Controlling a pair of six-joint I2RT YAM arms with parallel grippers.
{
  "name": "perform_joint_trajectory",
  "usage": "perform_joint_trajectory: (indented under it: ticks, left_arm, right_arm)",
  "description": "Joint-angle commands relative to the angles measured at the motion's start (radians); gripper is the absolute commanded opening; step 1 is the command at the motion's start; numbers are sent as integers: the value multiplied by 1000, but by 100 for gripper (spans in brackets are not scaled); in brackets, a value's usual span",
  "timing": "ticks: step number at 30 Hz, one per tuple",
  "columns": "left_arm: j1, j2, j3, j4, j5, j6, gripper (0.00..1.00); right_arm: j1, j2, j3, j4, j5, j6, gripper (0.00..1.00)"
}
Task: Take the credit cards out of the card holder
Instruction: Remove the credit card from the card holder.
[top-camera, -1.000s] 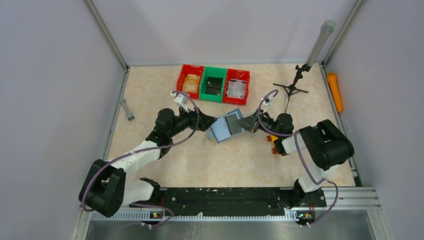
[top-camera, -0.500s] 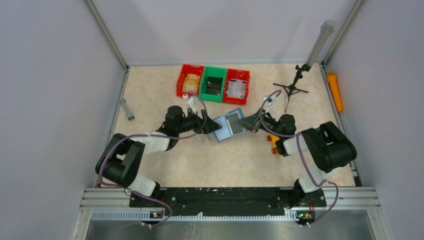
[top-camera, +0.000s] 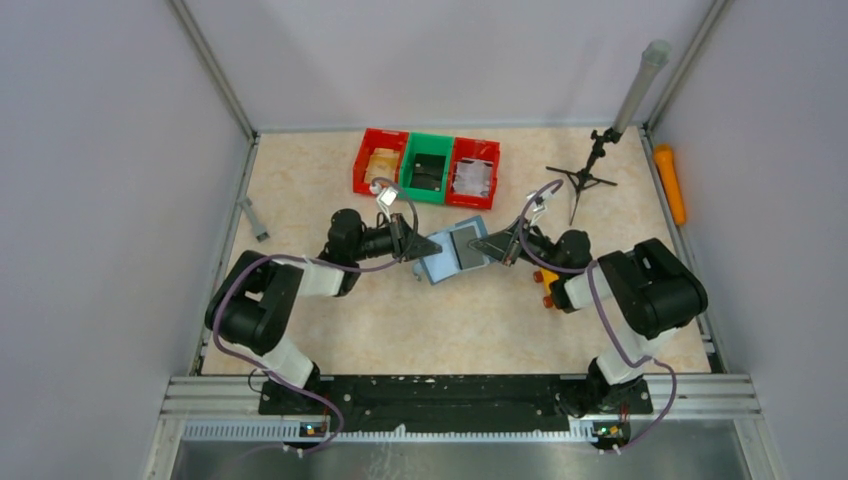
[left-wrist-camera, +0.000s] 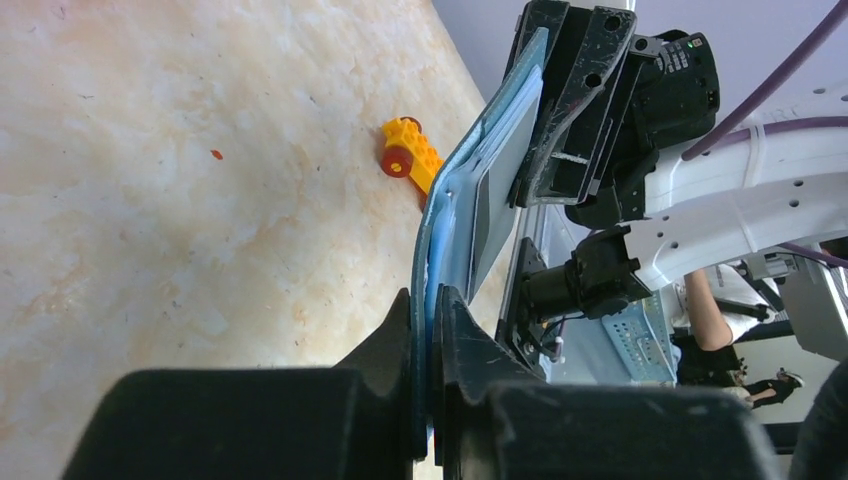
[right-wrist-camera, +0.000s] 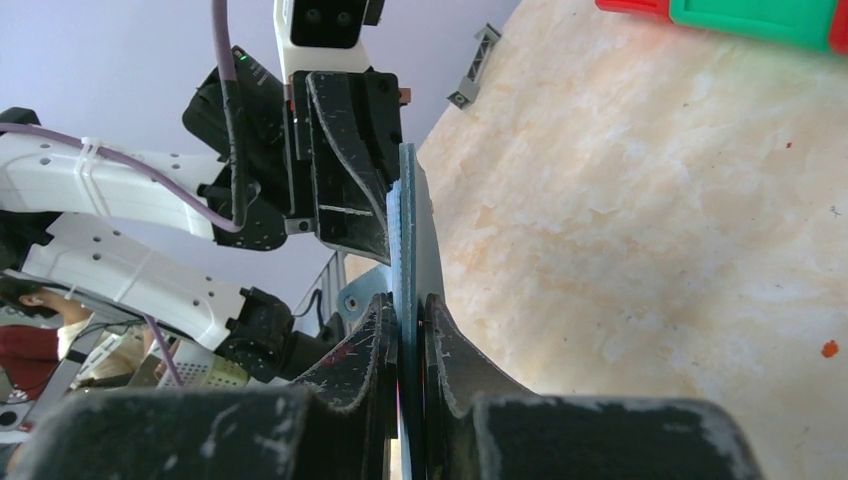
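Note:
The card holder (top-camera: 441, 264) hangs open above the table between both arms, teal outside and pale blue inside. A dark grey credit card (top-camera: 467, 248) lies in its right half and shows as a grey slab (left-wrist-camera: 497, 195) in the left wrist view. My left gripper (top-camera: 425, 248) is shut on the holder's left edge (left-wrist-camera: 450, 220), its jaws (left-wrist-camera: 432, 320) pinching the teal sheet. My right gripper (top-camera: 487, 245) is shut on the opposite edge (right-wrist-camera: 408, 220), jaws (right-wrist-camera: 408, 330) tight on it. Whether the card's end is pinched there too, I cannot tell.
Two red bins (top-camera: 380, 160) (top-camera: 474, 172) flank a green bin (top-camera: 428, 170) at the back. A black tripod stand (top-camera: 583, 180) and an orange cylinder (top-camera: 669, 183) sit far right. A yellow-orange toy block (left-wrist-camera: 412, 160) lies near the right arm. A grey bracket (top-camera: 255, 218) lies at the left.
My left arm swung in toward the card holder, and its open gripper closed on the holder's left edge. The right gripper kept its hold and place.

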Motion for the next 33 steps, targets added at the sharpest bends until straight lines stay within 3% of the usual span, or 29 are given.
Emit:
perform_joint_trajectory:
  ticks: [1, 12, 16, 23, 31, 33]
  left_arm:
    - [32, -48, -9, 62, -20, 0, 0]
    - [37, -88, -15, 16, -40, 34, 0]
    - [40, -121, -13, -53, -72, 75, 0]
    - [42, -162, 40, -341, -162, 208, 0]
    - [41, -162, 56, -376, -157, 225, 0]
    - [40, -164, 59, -385, -156, 229, 0]
  right_arm:
    - [9, 18, 47, 72, -57, 9, 0]
    - [62, 44, 103, -42, -80, -50, 1]
    - [61, 31, 98, -69, -69, -70, 23]
    - [23, -19, 53, -111, 1, -108, 36]
    - [23, -11, 56, -103, 0, -106, 37]
    - [23, -11, 56, -107, 0, -110, 29]
